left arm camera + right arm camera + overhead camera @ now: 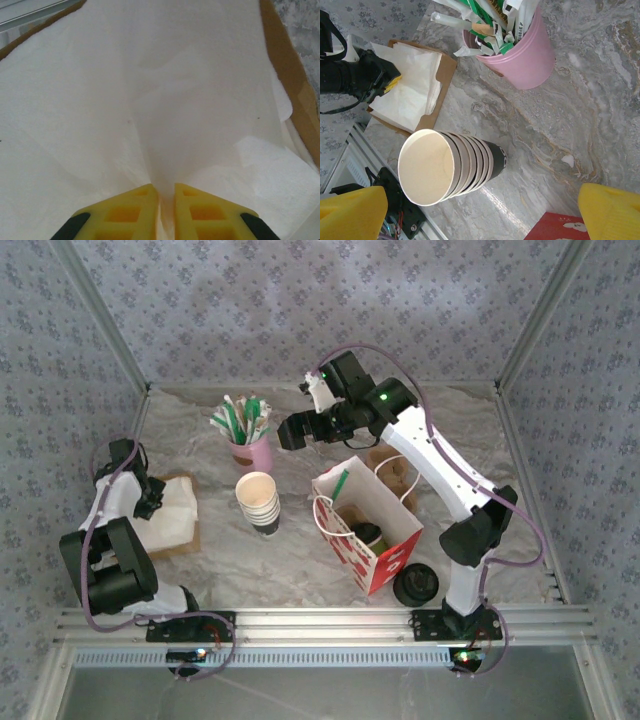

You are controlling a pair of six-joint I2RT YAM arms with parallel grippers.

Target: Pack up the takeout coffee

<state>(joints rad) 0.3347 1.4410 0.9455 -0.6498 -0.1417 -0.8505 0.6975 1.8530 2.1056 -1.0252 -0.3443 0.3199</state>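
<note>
The takeout coffee point(367, 534), a small cup with a black lid, stands inside the red and white paper bag point(385, 555) right of the table's middle. A green straw point(340, 485) leans in the bag's far corner. My right gripper point(285, 432) hovers open beyond the bag, between the pink cup and the bag. Its yellow fingers point(607, 210) are spread wide with nothing between them, above the stack of lidless cups point(445, 167). My left gripper point(166, 192) is at the left, shut on a pinched-up fold of white napkin point(165, 110).
A pink cup of wrapped straws point(250, 440) stands at the back. The cup stack point(258, 502) sits left of the bag. Napkins lie in a cardboard tray point(190, 538) at the left. A pile of black lids point(415, 585) sits near the right arm's base. Brown cardboard point(392, 465) lies behind the bag.
</note>
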